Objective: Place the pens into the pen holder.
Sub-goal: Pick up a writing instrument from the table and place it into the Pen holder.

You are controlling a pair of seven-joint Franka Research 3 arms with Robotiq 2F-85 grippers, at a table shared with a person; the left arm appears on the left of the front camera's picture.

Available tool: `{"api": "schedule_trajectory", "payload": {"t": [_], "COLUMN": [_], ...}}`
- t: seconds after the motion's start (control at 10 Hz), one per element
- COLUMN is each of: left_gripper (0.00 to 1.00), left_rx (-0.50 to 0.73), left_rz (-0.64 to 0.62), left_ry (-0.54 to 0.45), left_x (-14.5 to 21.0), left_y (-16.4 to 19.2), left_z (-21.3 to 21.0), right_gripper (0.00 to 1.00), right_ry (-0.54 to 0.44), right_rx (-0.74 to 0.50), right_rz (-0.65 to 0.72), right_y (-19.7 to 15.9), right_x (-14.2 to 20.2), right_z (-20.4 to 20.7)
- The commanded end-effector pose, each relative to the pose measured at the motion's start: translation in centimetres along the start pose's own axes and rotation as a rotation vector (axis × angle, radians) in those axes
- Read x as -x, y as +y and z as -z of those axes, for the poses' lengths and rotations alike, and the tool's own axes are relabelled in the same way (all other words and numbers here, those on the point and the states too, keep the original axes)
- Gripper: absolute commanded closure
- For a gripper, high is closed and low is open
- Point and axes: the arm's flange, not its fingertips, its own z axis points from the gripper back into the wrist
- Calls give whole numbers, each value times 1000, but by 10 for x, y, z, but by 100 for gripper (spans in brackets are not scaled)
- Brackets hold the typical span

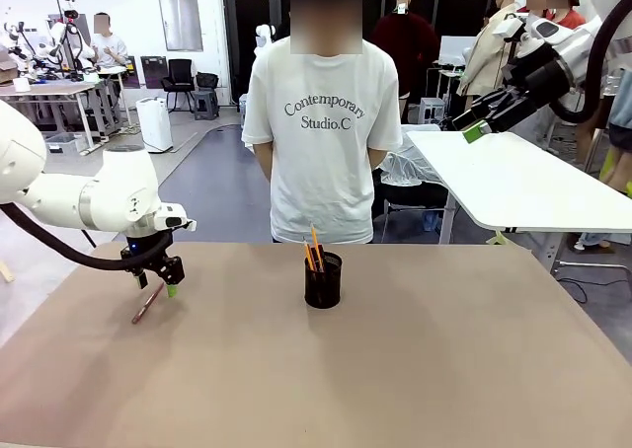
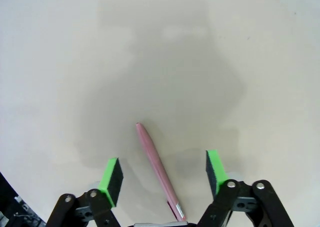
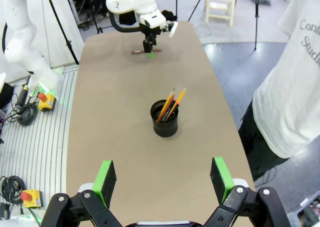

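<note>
Pink plastic, I judge: the pen (image 2: 152,157) lies untouched between the spread jaws of my left end effector (image 2: 163,169). Light, stiff, probably slick; I'd pinch mid-shaft.

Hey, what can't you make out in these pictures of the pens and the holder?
- Pink pen: far end hidden behind the left gripper, front view.
- Pens in the pen holder: lower parts hidden by its wall, front view; exact number too small to tell.
- Person: hands hidden behind the body, front view.
</note>
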Motion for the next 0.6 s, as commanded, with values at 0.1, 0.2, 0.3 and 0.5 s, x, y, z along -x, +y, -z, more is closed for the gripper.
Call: {"api": "schedule_trajectory", "payload": {"t": [0.1,0.2,0.3,0.5], "left_gripper": [84,100,100,100], "left_rx": [-20,-20,-18,-22], "left_rz": [-22,-25,-24,-28], "left_ry": [0,2,4,1], "left_x": [0,1,0,0], "left_y": [6,6,6,5], "left_z": [0,0,0,-1], "right_gripper": [0,0,0,0], "right_ry": [1,1,1,1], "right_rx": [-2,-2,-2,-2], "right_rz": [-3,-3,-3,-3], "right_y": [0,0,0,0], "right_x": [-1,-1,-1,-1], "right_z": [-1,-1,-1,-1]}}
